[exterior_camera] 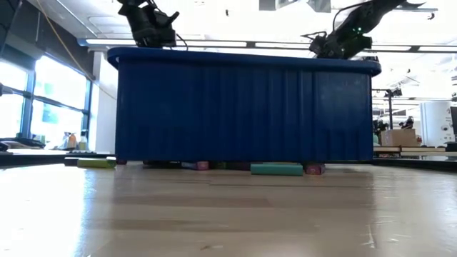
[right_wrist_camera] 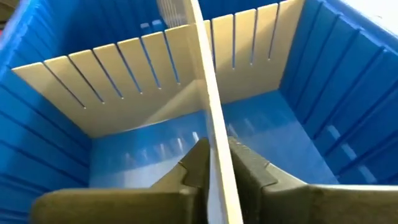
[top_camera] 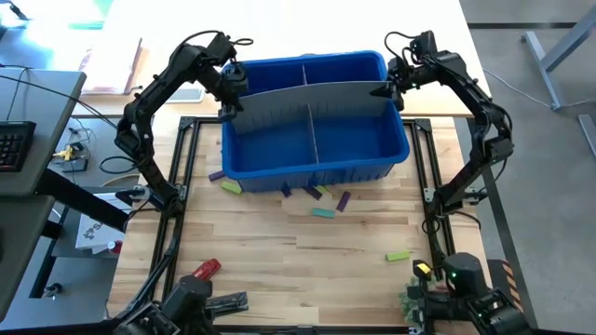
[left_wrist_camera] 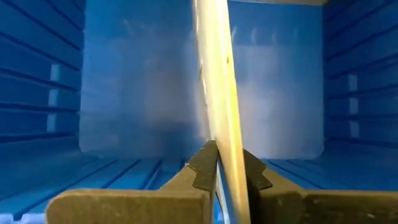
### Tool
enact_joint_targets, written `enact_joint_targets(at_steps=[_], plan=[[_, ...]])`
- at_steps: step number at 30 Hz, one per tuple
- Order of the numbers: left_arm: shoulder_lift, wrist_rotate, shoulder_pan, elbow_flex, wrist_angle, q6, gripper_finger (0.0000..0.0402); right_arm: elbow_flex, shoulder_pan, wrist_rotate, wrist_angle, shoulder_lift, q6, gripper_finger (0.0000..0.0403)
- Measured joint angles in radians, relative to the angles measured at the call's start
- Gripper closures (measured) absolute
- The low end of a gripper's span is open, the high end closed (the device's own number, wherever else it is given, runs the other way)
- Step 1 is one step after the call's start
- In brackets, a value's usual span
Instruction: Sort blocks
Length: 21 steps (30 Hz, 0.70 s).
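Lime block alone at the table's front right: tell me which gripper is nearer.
Right. The right gripper pinches the grey divider above the blue bin's right end; the left gripper pinches its left end, farther from the lime block.

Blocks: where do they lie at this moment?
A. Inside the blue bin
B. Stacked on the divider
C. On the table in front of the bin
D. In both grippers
C: the blocks lie scattered on the table just in front of the blue bin, whose compartments look empty.

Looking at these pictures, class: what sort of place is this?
Probably a robotics lab or workshop: a wooden table framed by dark rails, a blue bin, a keyboard on a side desk, and ceiling strip lights.
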Motion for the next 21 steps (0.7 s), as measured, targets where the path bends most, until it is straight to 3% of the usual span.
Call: enact_joint_targets(at_steps=[5,10,15,21], plan=[[0.000,0.002,-0.002,0.016,0.010,-0.050,0.0351,0.000,0.012,0.018,0.017,-0.024,0.057,0.0307],[-0.001,-0.049,0.000,0.035,0.009,-0.058,0.0300,0.001,0.040,0.134,0.026,-0.076,0.086,0.0263],[-0.003,0.028,-0.007,0.077,0.074,-0.044,0.0263,0.002,0.091,0.164,0.125,-0.136,0.126,0.0240],[0.011,0.026,-0.043,0.074,0.227,-0.032,0.0250,0.002,0.190,0.169,0.326,-0.095,0.197,0.0227]])
